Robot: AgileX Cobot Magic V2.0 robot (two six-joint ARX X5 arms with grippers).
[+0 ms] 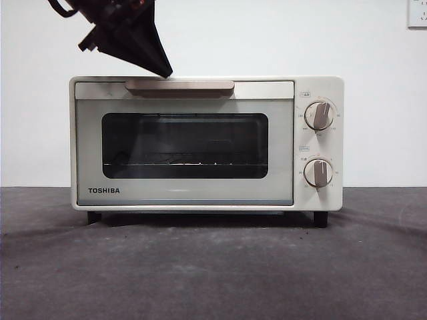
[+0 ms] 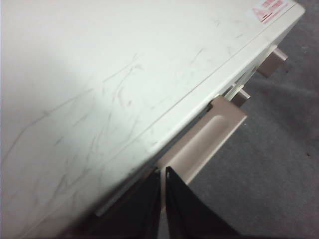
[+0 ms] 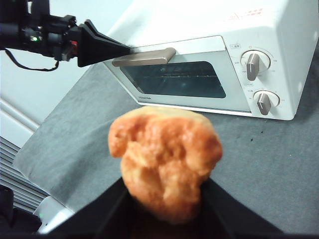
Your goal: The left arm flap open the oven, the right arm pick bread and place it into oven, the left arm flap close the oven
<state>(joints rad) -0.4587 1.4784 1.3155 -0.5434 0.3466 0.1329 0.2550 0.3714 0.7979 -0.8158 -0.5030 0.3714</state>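
The cream oven (image 1: 319, 90) stands on the grey table with its glass door shut. My left gripper (image 1: 162, 69) comes down from the upper left, jaws shut to a point, its tip at the top edge of the beige handle (image 1: 180, 86) near the handle's left end. The left wrist view shows the shut jaws (image 2: 163, 172) just behind the handle (image 2: 204, 142), over the scratched oven top (image 2: 99, 74). My right gripper (image 3: 164, 201) is shut on the orange-tan bread (image 3: 164, 159), held in the air in front of the oven (image 3: 279, 45); it is out of the front view.
Two round knobs (image 1: 319, 115) sit on the oven's right side. A wire rack shows behind the dark window (image 1: 185, 145). Grey cloth (image 1: 213, 273) covers the table in front of the oven. The table's edge lies to the left (image 3: 30, 169).
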